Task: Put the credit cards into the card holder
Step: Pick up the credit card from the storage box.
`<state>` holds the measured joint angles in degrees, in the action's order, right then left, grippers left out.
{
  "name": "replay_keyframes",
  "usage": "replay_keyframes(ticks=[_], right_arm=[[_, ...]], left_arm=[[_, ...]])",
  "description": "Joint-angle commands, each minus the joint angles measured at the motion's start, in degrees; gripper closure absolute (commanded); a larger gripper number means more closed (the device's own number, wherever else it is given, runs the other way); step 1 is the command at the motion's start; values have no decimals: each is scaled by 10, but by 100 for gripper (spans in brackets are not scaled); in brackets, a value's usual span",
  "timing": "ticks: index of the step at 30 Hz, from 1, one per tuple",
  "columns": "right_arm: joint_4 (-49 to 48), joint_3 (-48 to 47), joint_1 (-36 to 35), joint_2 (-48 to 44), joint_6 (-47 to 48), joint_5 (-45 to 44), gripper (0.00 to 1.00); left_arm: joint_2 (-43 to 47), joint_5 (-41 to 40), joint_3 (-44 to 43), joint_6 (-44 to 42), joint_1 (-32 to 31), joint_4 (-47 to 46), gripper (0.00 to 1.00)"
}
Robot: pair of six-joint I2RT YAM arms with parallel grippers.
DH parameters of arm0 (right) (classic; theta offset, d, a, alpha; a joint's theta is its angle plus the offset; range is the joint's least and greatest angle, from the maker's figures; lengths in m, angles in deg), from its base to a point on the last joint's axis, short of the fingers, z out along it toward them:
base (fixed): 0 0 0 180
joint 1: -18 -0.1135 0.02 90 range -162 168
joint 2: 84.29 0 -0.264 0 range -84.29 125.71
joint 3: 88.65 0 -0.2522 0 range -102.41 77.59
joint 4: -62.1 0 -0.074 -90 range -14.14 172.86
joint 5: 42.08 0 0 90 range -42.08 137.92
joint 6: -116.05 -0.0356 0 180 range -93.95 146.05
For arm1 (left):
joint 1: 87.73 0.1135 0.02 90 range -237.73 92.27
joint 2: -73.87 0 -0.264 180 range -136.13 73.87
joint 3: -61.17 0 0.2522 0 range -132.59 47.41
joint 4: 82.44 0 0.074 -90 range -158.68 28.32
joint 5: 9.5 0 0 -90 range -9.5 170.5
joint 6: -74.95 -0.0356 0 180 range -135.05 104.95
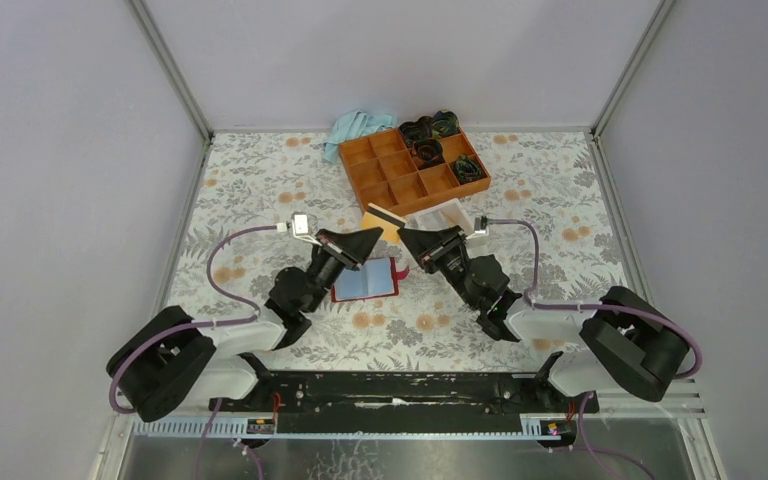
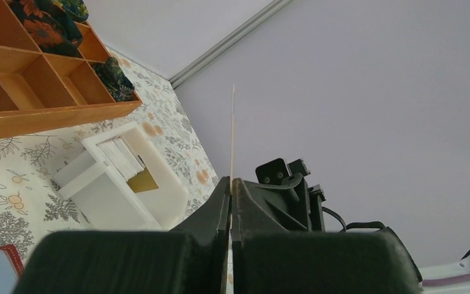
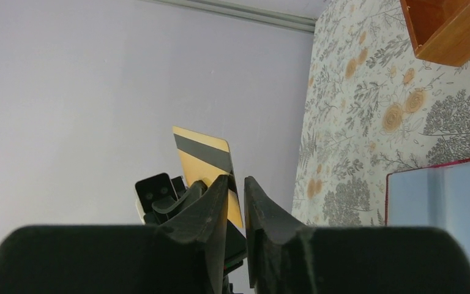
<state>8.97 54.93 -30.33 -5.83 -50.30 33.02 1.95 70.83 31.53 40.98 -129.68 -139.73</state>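
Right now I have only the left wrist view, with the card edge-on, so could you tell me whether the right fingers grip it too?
Observer: No. In the right wrist view the right fingers stand apart with a gap between them, not clamped on the card.
Operator: Thank you. Which card is it?
Observer: A gold one with a dark stripe across its face.
Operator: And is the holder ready?
Observer: In the top view the holder lies open on the table, beside the left arm and on the near side of the card.
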Motion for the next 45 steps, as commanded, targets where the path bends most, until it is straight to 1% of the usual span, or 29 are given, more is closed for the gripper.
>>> replay_keyframes(ticks=[1, 5, 7, 10, 13, 15, 17, 20, 23, 26, 28, 31, 35, 38, 41, 45], right_arm=[[-24, -4, -4, -2, 27, 23, 72], [38, -1, -3, -43, 97, 46, 54], [65, 4, -3, -70, 135, 49, 48], [110, 11, -3, -118, 198, 52, 46], [166, 23, -3, -176, 262, 41, 45], [220, 22, -2, -217, 293, 24, 43], [285, 10, 0, -251, 332, 8, 42], [353, -21, 12, -277, 383, 12, 41], [401, -64, 47, -269, 423, 53, 41], [428, -108, 90, -244, 441, 126, 41], [454, -147, 117, -219, 450, 181, 41], [478, -198, 142, -184, 455, 264, 41], [524, -260, 159, -142, 448, 320, 41], [546, -296, 176, -105, 434, 375, 40], [555, -313, 197, -79, 416, 435, 39], [569, -326, 215, -82, 414, 474, 39]], left_arm=[[23, -12, 12, -26, 7, -49, 100], [58, 4, 17, -44, 11, -8, 100], [83, 5, 18, -54, 12, 34, 100], [118, 9, 25, -62, 14, 81, 100], [145, 34, 28, -62, 23, 127, 100], [158, 51, 28, -53, 28, 152, 100], [167, 67, 25, -43, 31, 178, 100], [171, 104, 11, -35, 44, 218, 100], [180, 161, -1, -16, 80, 254, 100], [195, 224, -4, 4, 117, 277, 100], [197, 260, 0, 23, 141, 274, 100], [179, 313, 13, 58, 173, 245, 100], [144, 360, 50, 121, 191, 143, 100], [130, 382, 59, 141, 201, 99, 100], [131, 391, 61, 146, 204, 83, 100], [126, 391, 75, 155, 205, 59, 100]])
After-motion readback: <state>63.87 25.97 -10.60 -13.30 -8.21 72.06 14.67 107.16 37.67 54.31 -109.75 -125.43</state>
